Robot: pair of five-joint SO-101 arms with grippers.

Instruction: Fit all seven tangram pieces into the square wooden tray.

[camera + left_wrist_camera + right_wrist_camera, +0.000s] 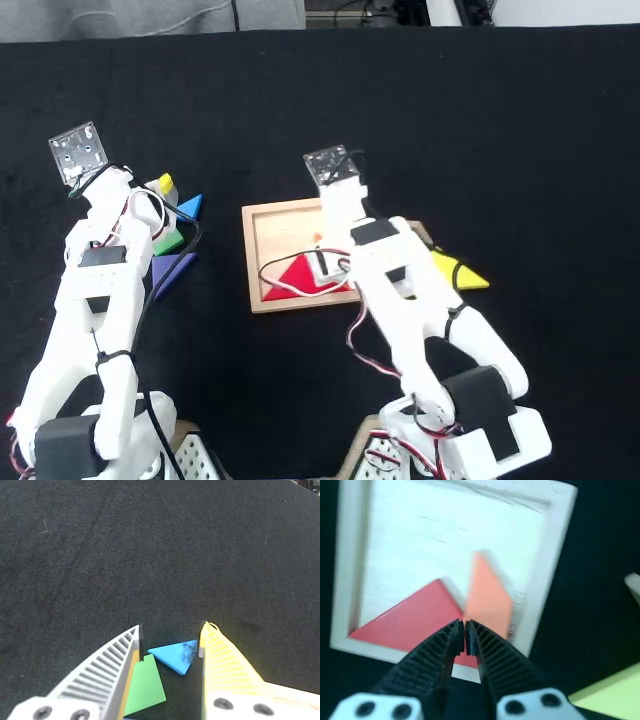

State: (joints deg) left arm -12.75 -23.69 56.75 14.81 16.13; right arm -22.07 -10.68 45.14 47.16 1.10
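Note:
The square wooden tray (254, 262) lies mid-table, its rim (555, 565) also seen from the right wrist. Inside it lie a red triangle (415, 622) and an orange parallelogram (487, 600), which touch at a corner. My right gripper (464, 625) hovers shut just above where they meet, holding nothing. My left gripper (170, 630) is open over the left cluster, with a blue triangle (175, 656) between its fingers and a green piece (145, 685) beside the white finger (120, 665).
Left of the tray lie the blue triangle (190, 207), the green piece (168, 243) and a purple piece (172, 268). A large yellow triangle (460, 270) lies right of the tray. Black cloth covers the table.

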